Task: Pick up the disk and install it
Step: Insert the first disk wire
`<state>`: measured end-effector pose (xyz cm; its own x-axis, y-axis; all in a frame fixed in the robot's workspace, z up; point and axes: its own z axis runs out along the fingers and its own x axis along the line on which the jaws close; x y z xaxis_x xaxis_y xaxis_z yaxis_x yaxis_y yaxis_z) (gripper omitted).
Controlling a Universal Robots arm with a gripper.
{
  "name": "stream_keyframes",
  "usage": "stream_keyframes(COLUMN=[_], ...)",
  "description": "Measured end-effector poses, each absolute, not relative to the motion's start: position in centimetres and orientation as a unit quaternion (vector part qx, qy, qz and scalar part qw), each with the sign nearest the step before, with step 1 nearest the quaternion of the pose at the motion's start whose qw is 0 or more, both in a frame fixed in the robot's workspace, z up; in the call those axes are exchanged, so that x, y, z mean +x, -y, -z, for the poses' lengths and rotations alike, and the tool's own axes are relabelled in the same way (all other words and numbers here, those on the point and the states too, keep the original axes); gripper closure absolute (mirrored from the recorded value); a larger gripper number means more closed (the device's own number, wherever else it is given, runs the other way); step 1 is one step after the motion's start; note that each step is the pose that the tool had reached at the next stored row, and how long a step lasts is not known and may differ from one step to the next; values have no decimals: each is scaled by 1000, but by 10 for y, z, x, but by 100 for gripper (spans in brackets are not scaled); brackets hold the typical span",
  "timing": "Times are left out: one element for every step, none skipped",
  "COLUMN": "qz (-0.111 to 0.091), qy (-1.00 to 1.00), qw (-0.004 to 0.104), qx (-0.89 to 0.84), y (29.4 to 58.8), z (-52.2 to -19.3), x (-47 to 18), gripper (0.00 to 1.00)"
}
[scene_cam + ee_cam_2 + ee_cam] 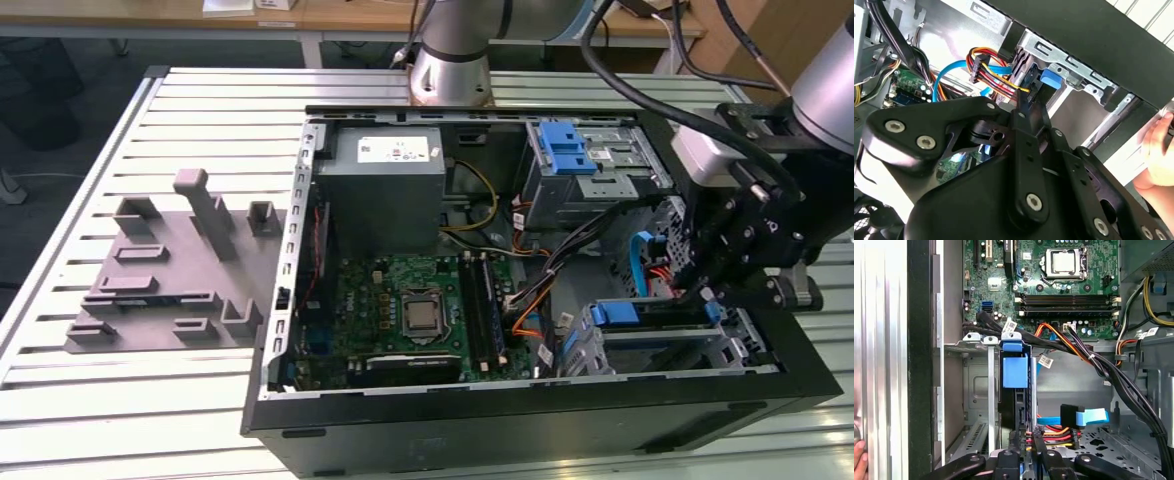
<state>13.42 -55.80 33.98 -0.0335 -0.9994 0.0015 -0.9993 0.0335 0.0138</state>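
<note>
The disk (1015, 390) stands on edge in the metal drive cage (974, 390) at the front corner of the open computer case, with its blue frame tab (1015, 371) on the end facing the motherboard. In the exterior view the disk (650, 318) lies in the cage at the case's lower right. My gripper (1025, 447) sits right at the disk's other end, with its two fingers partly open and their tips against that end. In the second wrist view the gripper (1023, 107) narrows towards its fingertips beside the blue tab (1049, 79).
Red, orange and blue cables (1074, 422) run close beside the cage. The motherboard (414, 320), a grey power supply box (387, 190) and an upper bay with a blue latch (567, 150) are in the case. A grey fixture (174, 270) lies on the table. A hand (1159, 150) rests at the case's outer edge.
</note>
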Motion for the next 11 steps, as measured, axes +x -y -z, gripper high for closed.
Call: stream_keyframes(qz=[4, 4, 4, 4, 4, 4, 4, 4, 4, 4, 4], qy=[719, 719, 719, 719, 719, 719, 719, 719, 719, 719, 719], qw=[5, 5, 5, 5, 5, 5, 5, 5, 5, 5, 5], qx=[695, 695, 695, 695, 695, 695, 695, 695, 695, 695, 695], y=[558, 558, 558, 558, 558, 558, 558, 558, 558, 558, 558], z=[-340, -340, -340, -340, -340, -340, -340, -340, -340, -340, -340], x=[134, 134, 134, 134, 134, 134, 134, 134, 134, 134, 134], gripper=[76, 77, 77, 84, 89, 89, 89, 89, 89, 89, 89])
